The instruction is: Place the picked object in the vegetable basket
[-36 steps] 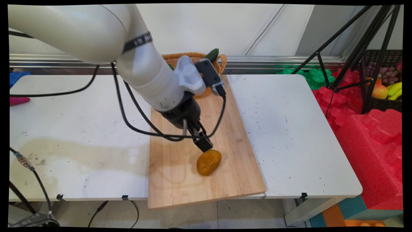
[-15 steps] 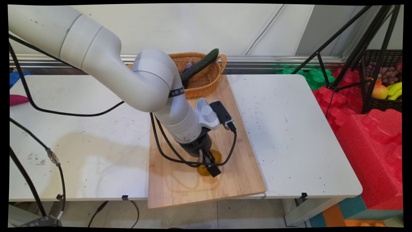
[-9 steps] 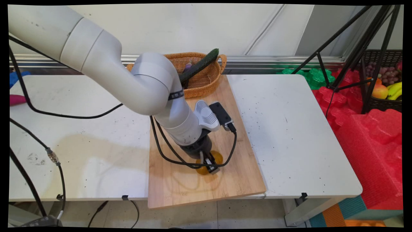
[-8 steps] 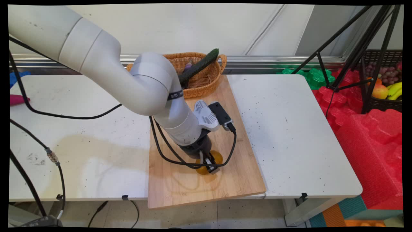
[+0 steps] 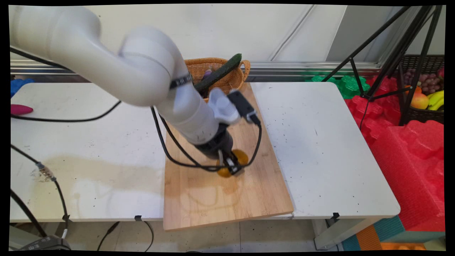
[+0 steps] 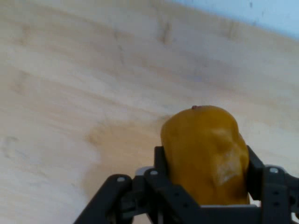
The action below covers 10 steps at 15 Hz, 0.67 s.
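My gripper (image 5: pixel 231 166) is shut on a brownish-yellow potato (image 5: pixel 241 156), which hangs a little above the wooden cutting board (image 5: pixel 199 202) with its shadow on the wood below. In the hand view the potato (image 6: pixel 205 154) fills the space between the two black fingers (image 6: pixel 161 163), and the pale board (image 6: pixel 70 93) lies behind it. The arm and its black cables hide part of the potato in the main view.
A wicker basket (image 5: pixel 233 80) with a green cucumber (image 5: pixel 222 69) stands at the board's far end. The white table (image 5: pixel 320 142) spreads both ways. A pink thing (image 5: pixel 20 109) lies at the far left. Red foam (image 5: pixel 408 160), a tripod (image 5: pixel 391 53) and a fruit crate (image 5: pixel 426 92) stand at the right.
The gripper came down over the potato on the board, shut on it, and has now lifted it up off the board and a little toward the basket.
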Each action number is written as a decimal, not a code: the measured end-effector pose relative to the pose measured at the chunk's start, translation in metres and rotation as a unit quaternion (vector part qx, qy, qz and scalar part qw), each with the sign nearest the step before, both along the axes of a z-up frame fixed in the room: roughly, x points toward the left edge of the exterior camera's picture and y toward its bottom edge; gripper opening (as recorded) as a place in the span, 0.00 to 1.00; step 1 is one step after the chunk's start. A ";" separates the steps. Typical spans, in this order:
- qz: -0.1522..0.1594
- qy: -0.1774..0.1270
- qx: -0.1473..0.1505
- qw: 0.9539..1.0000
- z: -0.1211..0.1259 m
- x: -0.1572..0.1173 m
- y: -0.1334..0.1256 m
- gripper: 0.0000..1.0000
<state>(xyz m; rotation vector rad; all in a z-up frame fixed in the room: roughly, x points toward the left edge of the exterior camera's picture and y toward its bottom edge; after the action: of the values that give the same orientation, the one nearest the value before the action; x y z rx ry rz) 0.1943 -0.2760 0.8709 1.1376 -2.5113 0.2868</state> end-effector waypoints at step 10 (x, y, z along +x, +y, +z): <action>0.052 0.006 -0.104 0.993 0.100 0.049 -0.063 0.00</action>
<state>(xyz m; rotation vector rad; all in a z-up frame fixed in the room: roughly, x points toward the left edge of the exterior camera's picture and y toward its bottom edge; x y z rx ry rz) 0.2434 -0.3386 0.9713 1.1826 -2.3489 0.5541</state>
